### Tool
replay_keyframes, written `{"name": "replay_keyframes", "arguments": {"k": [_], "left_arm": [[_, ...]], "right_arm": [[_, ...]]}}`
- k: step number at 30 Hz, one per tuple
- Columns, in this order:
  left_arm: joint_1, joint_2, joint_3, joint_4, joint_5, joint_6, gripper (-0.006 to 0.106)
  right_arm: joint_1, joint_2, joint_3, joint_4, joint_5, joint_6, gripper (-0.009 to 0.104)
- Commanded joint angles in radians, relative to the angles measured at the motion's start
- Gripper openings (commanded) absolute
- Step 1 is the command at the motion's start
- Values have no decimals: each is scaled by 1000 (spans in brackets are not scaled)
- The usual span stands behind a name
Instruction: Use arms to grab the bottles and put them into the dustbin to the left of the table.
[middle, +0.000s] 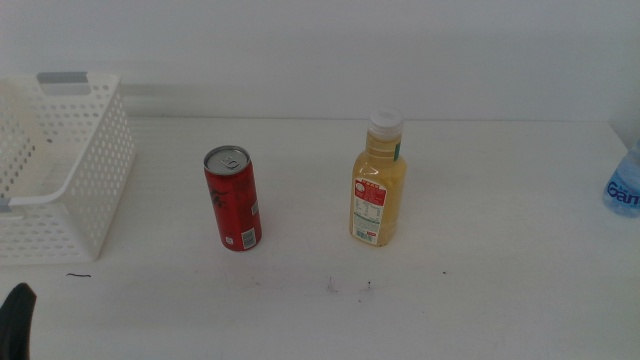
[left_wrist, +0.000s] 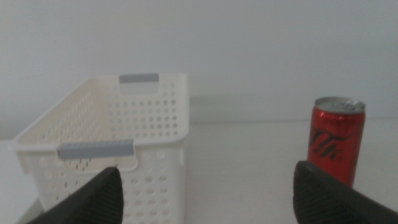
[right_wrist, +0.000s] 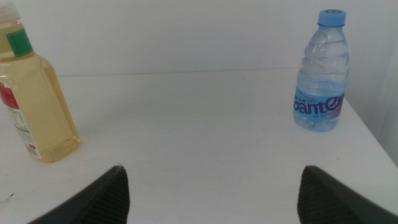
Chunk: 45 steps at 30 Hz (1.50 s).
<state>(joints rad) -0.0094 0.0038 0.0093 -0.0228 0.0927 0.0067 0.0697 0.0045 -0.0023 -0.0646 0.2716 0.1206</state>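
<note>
Moving above the near left edge of the tabletop (middle: 450, 300), my left tool (left_wrist: 205, 193) has its jaws spread wide and holds nothing; only a dark sliver of it shows in the middle view. Ahead of it the red can (middle: 233, 198) stands off the right jaw, apart from it, and the white dustbin (middle: 85, 200) sits ahead of the left jaw, on the tabletop's left side. My right tool (right_wrist: 211, 193) is also spread wide and empty, with the yellow juice bottle (middle: 378, 180) ahead toward its left jaw and the clear water bottle (right_wrist: 321, 71) farther off toward its right jaw, near the tabletop's right edge. All three containers stand upright, long axes vertical, the can's opening and both caps pointing up. Can and juice bottle are well apart, with bare white surface between them and in front of them; the can stands clear of the dustbin wall.
</note>
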Motion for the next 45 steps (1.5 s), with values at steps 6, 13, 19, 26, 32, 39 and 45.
{"name": "replay_keyframes", "arguments": {"k": [6, 13, 19, 26, 32, 39, 45], "left_arm": [[-175, 302, -9, -2, -278, -7, 94], [-423, 871, -9, -50, -734, -7, 94], [-499, 1294, -9, -98, -1164, -7, 94], [-499, 1488, -9, -134, -1314, -15, 94], [-499, 1467, -9, -127, -1314, -15, 94], [-499, 1463, -24, -125, -1314, 10, 94], [-499, 1502, -109, -144, -1290, 31, 94]], "right_arm": [[-8, -5, 2, -8, -7, -5, 81], [-8, -5, 2, -8, -7, -5, 81], [-8, -5, 2, -8, -7, -5, 81], [-8, -5, 2, -8, -7, -5, 81], [-8, -5, 2, -8, -7, -5, 81], [-8, -5, 2, -8, -7, -5, 81], [-8, -5, 2, -8, -7, -5, 81]]}}
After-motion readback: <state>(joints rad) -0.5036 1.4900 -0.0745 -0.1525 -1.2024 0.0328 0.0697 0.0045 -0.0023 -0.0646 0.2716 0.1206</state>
